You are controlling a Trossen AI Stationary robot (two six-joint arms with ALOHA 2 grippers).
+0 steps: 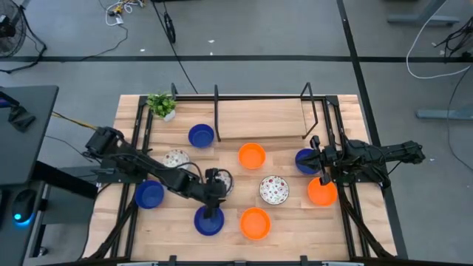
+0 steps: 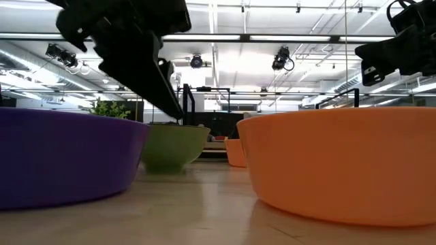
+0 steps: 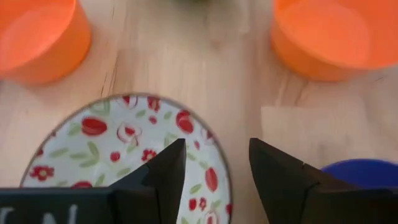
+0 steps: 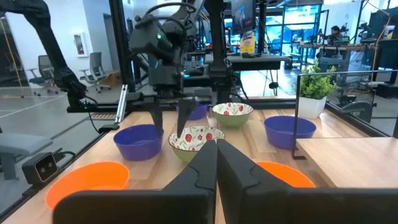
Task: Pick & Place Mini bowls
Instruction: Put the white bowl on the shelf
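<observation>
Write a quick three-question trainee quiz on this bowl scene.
1. How many orange bowls sit on the table?
2. True or false: the right gripper is open.
3. The left gripper is over which bowl? A blue, B orange, C floral.

Key: 1) three. 2) false, it is shut. 3) C, the floral bowl.
</observation>
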